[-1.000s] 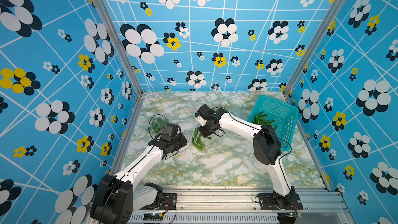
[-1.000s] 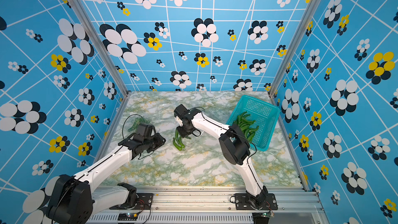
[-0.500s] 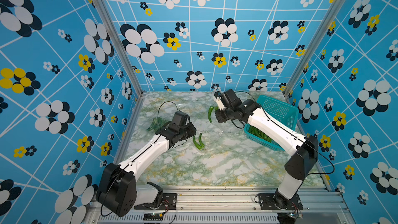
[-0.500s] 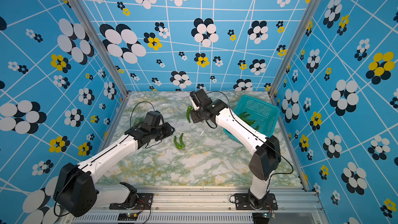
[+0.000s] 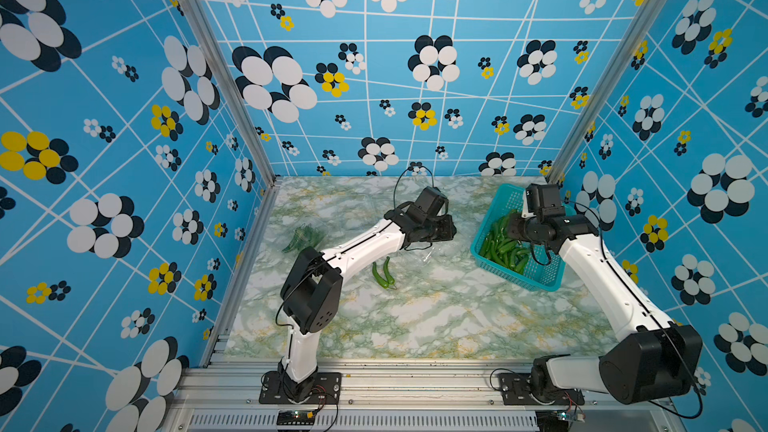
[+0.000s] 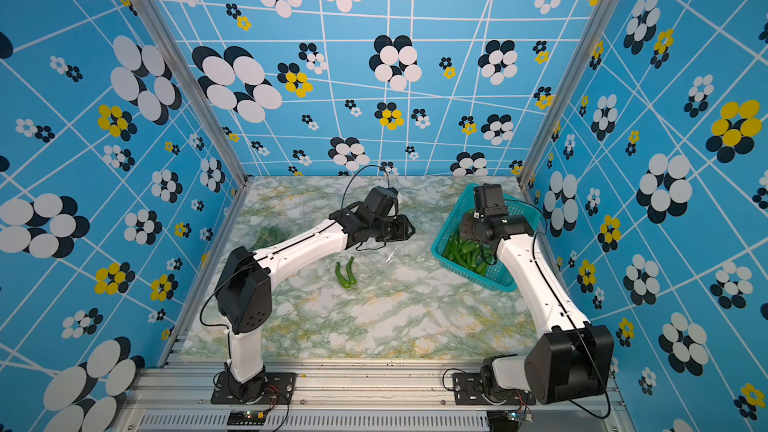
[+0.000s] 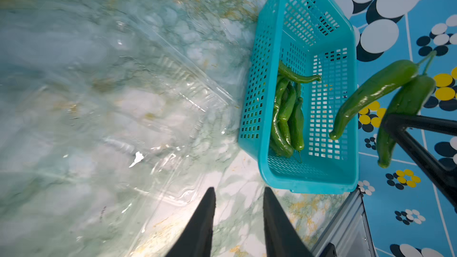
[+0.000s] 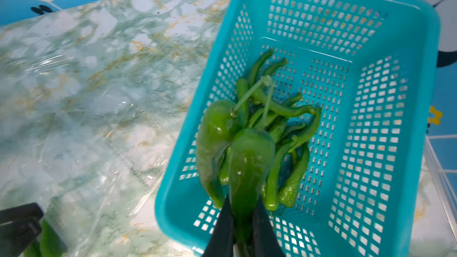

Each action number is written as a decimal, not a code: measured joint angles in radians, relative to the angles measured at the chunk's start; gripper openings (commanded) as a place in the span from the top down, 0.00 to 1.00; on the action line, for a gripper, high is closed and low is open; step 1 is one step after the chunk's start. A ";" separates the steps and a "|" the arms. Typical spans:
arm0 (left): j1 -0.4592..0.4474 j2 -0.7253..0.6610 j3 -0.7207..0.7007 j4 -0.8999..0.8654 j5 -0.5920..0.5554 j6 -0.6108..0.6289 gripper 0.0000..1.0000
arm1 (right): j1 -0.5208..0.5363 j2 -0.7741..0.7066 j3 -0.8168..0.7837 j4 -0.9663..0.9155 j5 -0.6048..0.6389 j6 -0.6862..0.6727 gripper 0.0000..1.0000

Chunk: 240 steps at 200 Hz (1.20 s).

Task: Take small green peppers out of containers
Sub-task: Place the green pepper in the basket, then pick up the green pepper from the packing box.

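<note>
Two matching arms, white shells on black joints.
Left arm [image 5: 361, 245] and right arm [image 5: 602, 280]: white tapered links, bulky black joint housings with small vent holes, black wrist camera blocks, thin black cables looping off wrists and bases, black screwed base plates [image 5: 328, 384], black wedge-shaped fingers [image 7: 200, 223].

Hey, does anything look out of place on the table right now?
Yes. Two small green peppers lie loose on the bare marble table, outside the teal basket where the other peppers are piled. They look like strays.
</note>
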 measured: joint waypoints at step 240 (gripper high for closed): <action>0.212 -0.462 -0.521 -0.103 -0.126 0.012 0.64 | 0.420 0.314 0.256 0.015 -0.362 -0.115 0.57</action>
